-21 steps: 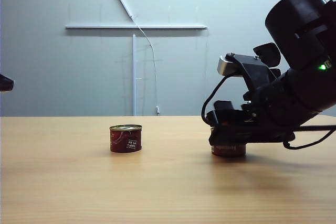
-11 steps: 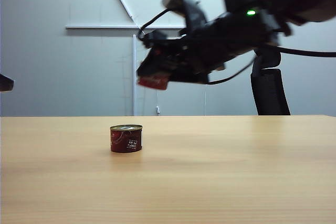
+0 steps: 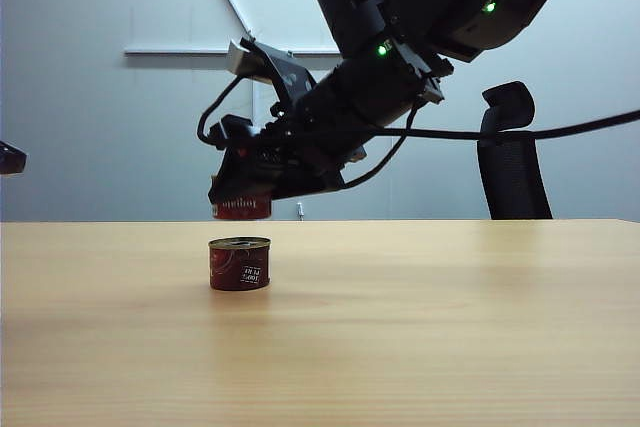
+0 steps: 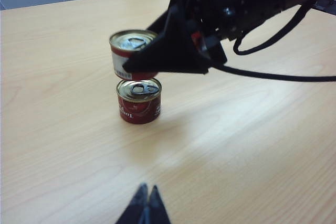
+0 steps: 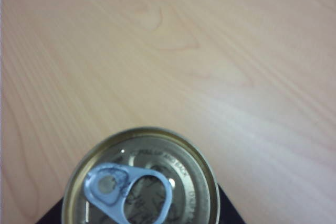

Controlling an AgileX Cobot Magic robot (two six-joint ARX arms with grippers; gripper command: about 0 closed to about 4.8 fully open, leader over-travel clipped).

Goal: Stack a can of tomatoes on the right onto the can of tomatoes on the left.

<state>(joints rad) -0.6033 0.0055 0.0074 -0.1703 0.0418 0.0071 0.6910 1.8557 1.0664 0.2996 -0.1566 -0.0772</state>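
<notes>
The left can of tomatoes [image 3: 240,264] stands upright on the wooden table [image 3: 420,327], red with a gold pull-tab lid. My right gripper [image 3: 243,199] hangs over it, shut on the other can of tomatoes [image 3: 242,210], which is held a little above the standing can and apart from it. The left wrist view shows the held can [image 4: 131,51] over the standing can [image 4: 139,101], set slightly to one side. The held can's lid [image 5: 139,179] fills the near part of the right wrist view. My left gripper [image 4: 147,192] is shut and empty, well away from both cans.
A dark part of the left arm [image 3: 9,158] shows at the far left edge, above the table. A black office chair [image 3: 512,157] stands behind the table on the right. The right arm's cable [image 4: 273,74] trails above the tabletop.
The right gripper lifted its can off the table on the right, carried it high and leftward, and has now come down to just above the left can. The left arm stayed still.
</notes>
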